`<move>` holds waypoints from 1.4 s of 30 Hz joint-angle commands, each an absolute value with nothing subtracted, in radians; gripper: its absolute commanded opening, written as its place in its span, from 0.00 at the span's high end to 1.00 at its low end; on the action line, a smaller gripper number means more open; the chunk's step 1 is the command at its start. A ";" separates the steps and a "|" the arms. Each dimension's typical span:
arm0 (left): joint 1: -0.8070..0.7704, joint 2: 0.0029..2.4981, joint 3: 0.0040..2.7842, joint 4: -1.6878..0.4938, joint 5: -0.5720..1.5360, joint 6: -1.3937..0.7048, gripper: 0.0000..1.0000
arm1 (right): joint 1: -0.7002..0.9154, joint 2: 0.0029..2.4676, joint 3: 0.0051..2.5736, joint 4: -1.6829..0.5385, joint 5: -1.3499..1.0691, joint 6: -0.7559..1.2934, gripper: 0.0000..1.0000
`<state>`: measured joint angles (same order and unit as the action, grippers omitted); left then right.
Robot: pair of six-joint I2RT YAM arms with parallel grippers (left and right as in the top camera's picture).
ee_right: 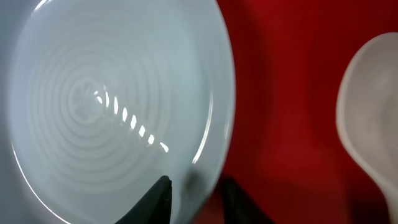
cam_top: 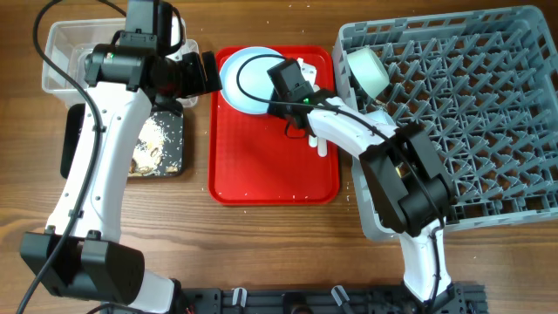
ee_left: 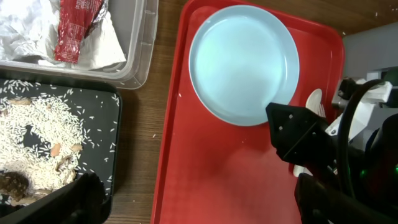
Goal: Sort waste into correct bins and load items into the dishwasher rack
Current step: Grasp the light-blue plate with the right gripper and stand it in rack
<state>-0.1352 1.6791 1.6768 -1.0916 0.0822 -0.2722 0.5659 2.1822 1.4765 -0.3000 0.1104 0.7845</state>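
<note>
The pale-blue plate (cam_top: 247,80) lies at the back of the flat red tray (cam_top: 270,170). My right gripper (ee_right: 198,198) is closing, with its fingers astride the plate's (ee_right: 112,106) right rim. One finger is over the plate, the other over the tray. My left gripper (ee_left: 199,202) is open and empty above the tray's (ee_left: 211,168) left edge. White fork and spoon (cam_top: 319,139) lie on the tray by the right arm. A pale bowl (cam_top: 367,70) sits in the grey rack (cam_top: 471,105). The yellow cup is out of view.
The clear tub (ee_left: 140,56) holds crumpled foil (ee_left: 25,31) and the red sauce packet (ee_left: 76,28). The black tray (ee_left: 93,99) in front of it holds rice and brown scraps (ee_left: 37,149). A white spoon bowl (ee_right: 373,112) lies right of the plate.
</note>
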 commanded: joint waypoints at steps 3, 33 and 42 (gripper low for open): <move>-0.132 1.668 1.687 -1.089 0.077 -0.270 0.00 | 0.552 2.196 1.480 -0.367 -0.033 0.784 0.96; -0.132 1.668 1.687 -1.089 0.077 -0.270 0.00 | 0.186 1.826 1.477 -0.335 0.870 -0.447 0.96; -0.132 1.668 1.687 -1.089 0.077 -0.270 0.00 | 0.186 1.818 1.481 -0.319 0.696 -0.333 0.00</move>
<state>-0.1352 1.6791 1.6768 -1.0916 0.0826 -0.2722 0.1860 1.8515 1.4780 -0.3016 0.7574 -0.4198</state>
